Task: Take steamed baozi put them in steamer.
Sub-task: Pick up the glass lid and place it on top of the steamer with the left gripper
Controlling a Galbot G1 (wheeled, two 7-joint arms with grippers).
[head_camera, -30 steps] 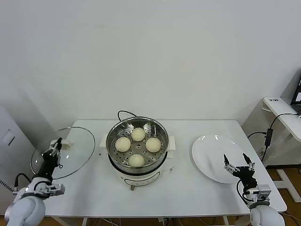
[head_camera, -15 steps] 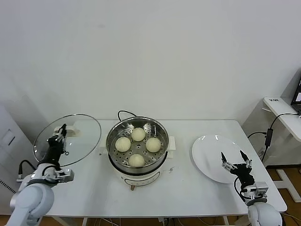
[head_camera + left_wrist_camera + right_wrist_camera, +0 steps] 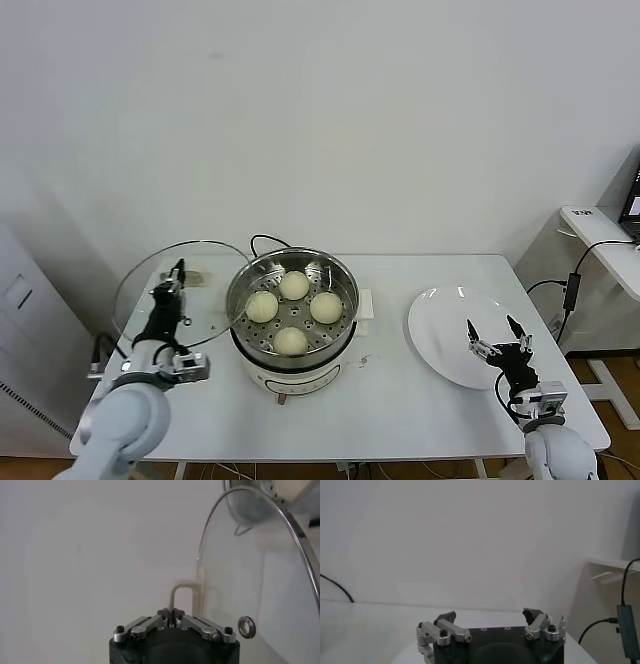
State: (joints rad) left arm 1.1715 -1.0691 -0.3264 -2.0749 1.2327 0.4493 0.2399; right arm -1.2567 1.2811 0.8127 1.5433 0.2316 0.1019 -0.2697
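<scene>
Several cream-white baozi (image 3: 294,285) lie in the shiny steamer (image 3: 352,285) on its white cooker base at the table's middle. My left gripper (image 3: 178,268) is shut on the white handle (image 3: 182,592) of the round glass lid (image 3: 215,290). It holds the lid tilted in the air just left of the steamer. In the left wrist view my left gripper (image 3: 171,614) shows clamped on the handle, with the lid (image 3: 260,580) beside it. My right gripper (image 3: 490,326) is open and empty at the near edge of the white plate (image 3: 445,320). It also shows open in the right wrist view (image 3: 490,615).
A black cord (image 3: 262,240) runs behind the steamer. The white table (image 3: 400,420) ends close in front of both arms. A side table (image 3: 600,225) with cables stands at the far right. A grey cabinet (image 3: 20,300) stands at the left.
My left arm has lifted the glass lid and carried it right, from the table's left edge to just beside the steamer. My right gripper has shifted slightly left.
</scene>
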